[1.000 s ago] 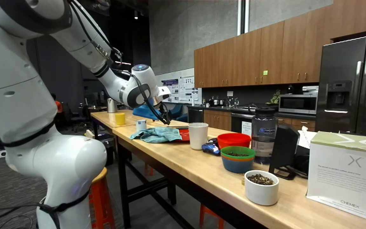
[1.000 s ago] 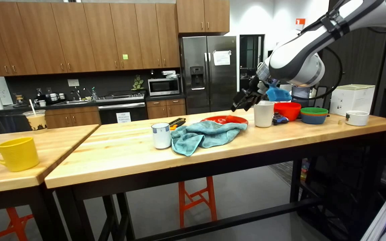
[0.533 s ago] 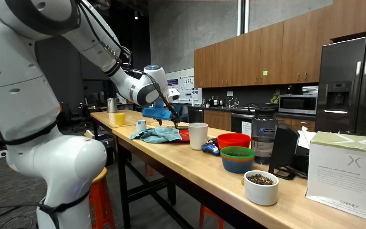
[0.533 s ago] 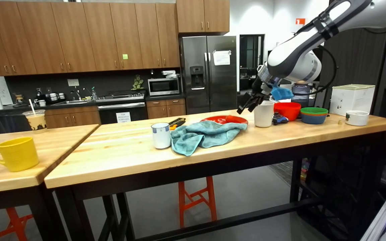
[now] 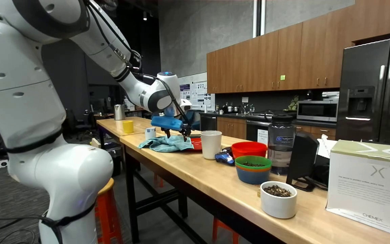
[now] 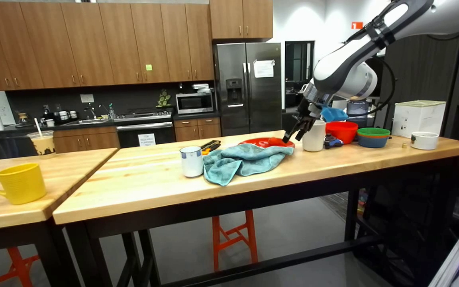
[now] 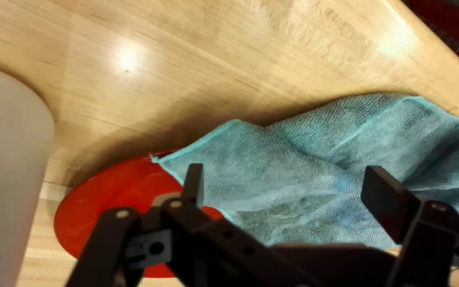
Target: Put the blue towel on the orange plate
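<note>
Black two-fingered gripper (image 7: 283,187) is spread wide, holding nothing, over the crumpled teal-blue cloth towel (image 6: 247,159). That's on the pale wooden counter (image 6: 134,183), one end lapping the round red plate (image 7: 106,203). Looks light and floppy, so I'd pinch a raised fold.

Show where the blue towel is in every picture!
In an exterior view: blue towel, slightly left of middle.
In an exterior view: blue towel, just below middle.
In the wrist view: blue towel, middle to right edge.
Shared landmark: red plate, partly hidden by the blue towel.
</note>
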`<state>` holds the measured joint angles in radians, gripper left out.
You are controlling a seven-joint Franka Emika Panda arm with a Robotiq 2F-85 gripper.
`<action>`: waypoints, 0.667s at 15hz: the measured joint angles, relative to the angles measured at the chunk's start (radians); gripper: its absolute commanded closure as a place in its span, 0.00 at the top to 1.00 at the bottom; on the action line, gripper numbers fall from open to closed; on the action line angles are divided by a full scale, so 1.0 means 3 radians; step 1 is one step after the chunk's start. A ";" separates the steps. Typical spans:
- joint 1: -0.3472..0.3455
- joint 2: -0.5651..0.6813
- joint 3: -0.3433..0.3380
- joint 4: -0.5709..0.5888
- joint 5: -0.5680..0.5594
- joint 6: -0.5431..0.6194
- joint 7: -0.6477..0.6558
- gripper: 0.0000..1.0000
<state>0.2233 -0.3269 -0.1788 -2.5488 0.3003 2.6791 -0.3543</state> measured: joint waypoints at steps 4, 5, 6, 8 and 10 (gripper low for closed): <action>-0.0037 0.0178 0.0133 0.0126 -0.0003 -0.0001 0.0108 1.00; -0.0059 0.0220 0.0163 0.0159 -0.0006 -0.0001 0.0114 1.00; -0.0086 0.0261 0.0191 0.0190 -0.0019 0.0002 0.0114 1.00; -0.0152 0.0330 0.0234 0.0237 -0.0084 0.0005 0.0114 1.00; -0.0223 0.0380 0.0263 0.0266 -0.0163 0.0005 0.0115 1.00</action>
<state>0.1563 -0.2129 -0.0998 -2.4689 0.2515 2.6805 -0.3199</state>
